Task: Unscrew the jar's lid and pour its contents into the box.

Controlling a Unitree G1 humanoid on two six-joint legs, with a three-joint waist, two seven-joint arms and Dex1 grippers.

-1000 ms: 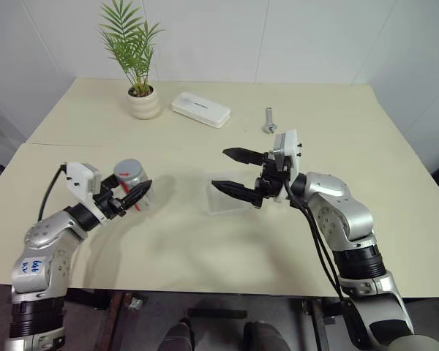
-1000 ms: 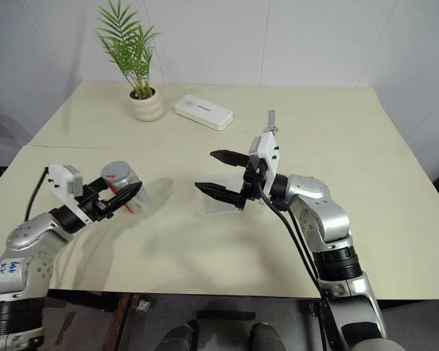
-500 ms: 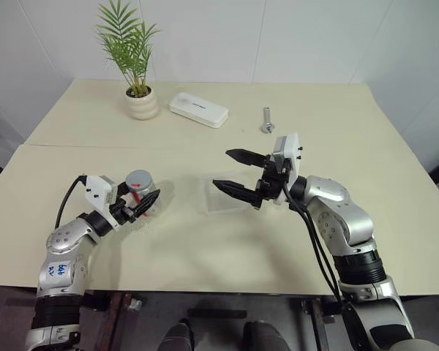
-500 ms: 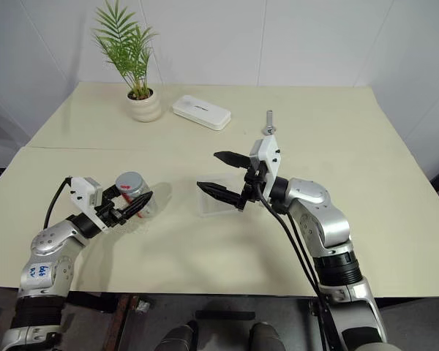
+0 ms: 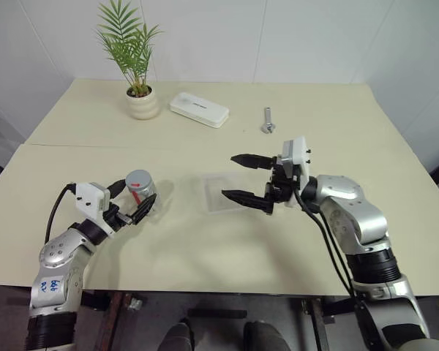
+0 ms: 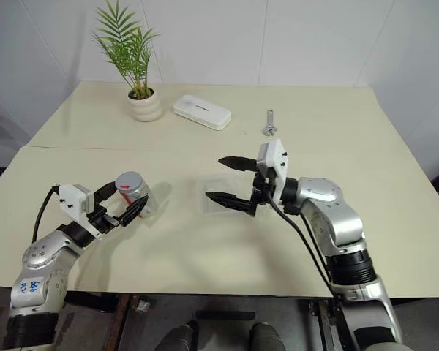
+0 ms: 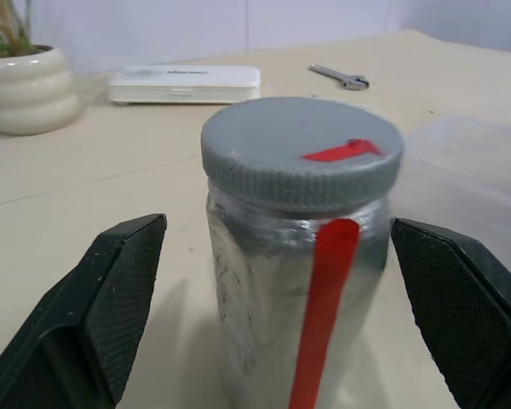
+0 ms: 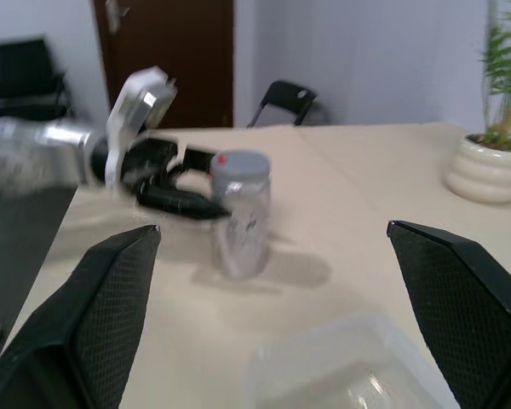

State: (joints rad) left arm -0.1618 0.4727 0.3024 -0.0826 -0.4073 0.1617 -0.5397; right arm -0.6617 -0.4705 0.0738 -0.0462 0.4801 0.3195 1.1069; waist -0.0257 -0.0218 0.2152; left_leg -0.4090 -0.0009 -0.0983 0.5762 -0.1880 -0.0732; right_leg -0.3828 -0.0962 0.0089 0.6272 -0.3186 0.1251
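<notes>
The jar [image 5: 140, 194] stands upright on the table at the front left, greyish with a red strip down its side. Its grey lid [image 7: 301, 152] is screwed on and carries a red mark. My left gripper [image 5: 132, 200] is open around the jar, and its fingers [image 7: 119, 290] stand clear of the glass on both sides. The contents are hidden behind the jar's cloudy wall. The clear box [image 5: 219, 192] lies at the table's middle. My right gripper [image 5: 243, 178] hangs open well above the table by the box's right side, pointing left towards the jar, with nothing in it.
A white plant pot [image 5: 143, 103] with a palm, a white oblong case [image 5: 199, 109] and a small metal wrench [image 5: 267, 120] sit along the far half of the table. The table's front edge runs close under both arms.
The left gripper brought the tilted jar down, stood it on the table and opened off it. The right gripper drifted slightly to the right and stayed open.
</notes>
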